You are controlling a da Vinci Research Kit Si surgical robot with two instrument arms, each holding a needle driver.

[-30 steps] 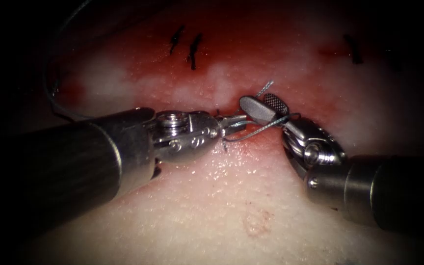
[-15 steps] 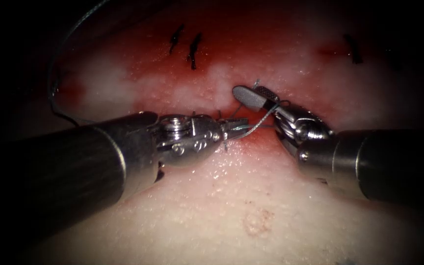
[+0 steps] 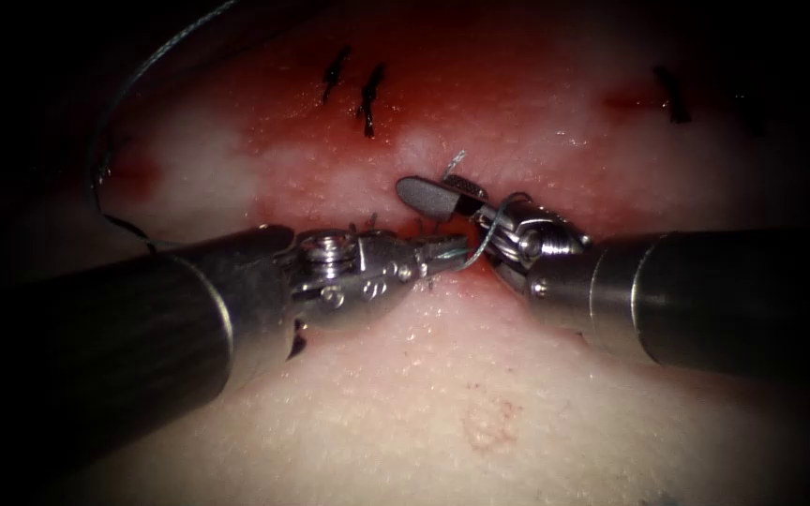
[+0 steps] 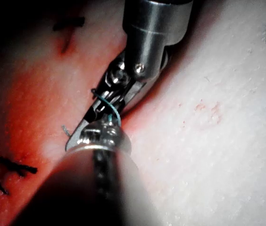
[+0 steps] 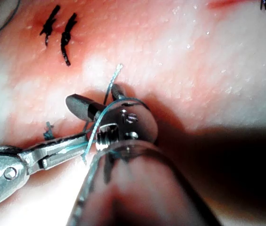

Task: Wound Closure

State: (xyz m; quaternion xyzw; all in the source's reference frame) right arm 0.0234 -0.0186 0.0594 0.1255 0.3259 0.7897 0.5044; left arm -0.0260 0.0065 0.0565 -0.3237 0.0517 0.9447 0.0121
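Endoscope view: we see the pale, glistening slab of pork tissue [image 3: 442, 375] with its cut [image 3: 396, 220] running across the middle as a dark red line, ringed by red fluid [image 3: 311, 159]. We take that cut as our landmark. Our left arm's silver needle driver [image 3: 442, 249] lies along the cut from its left end, its slim jaws pressed together on the thin grey-green thread [image 3: 480, 245] just on the near side of the cut. Our right arm's silver needle driver [image 3: 438, 195] comes in from the cut's right end, its two flat jaws standing apart just above the cut, with a short free tail of thread sticking up between them. The thread loops around the right tool's wrist and runs down to the left tool's tip. A long strand of the same thread arcs away far to the left of the cut, over the dark edge of the tissue. Short black stitches [image 3: 358, 84] sit well above the cut, two to the left and one [image 3: 675, 94] further right. We cannot make out the needle.

Left wrist view: the left tool [image 4: 105, 126] meets the thread [image 4: 112, 110] right beside the right tool [image 4: 83, 129].

Right wrist view: the right tool's parted jaws [image 5: 100, 101] carry the thread [image 5: 100, 117] wrapped over them, and the left tool [image 5: 78, 141] clamps that thread below them.
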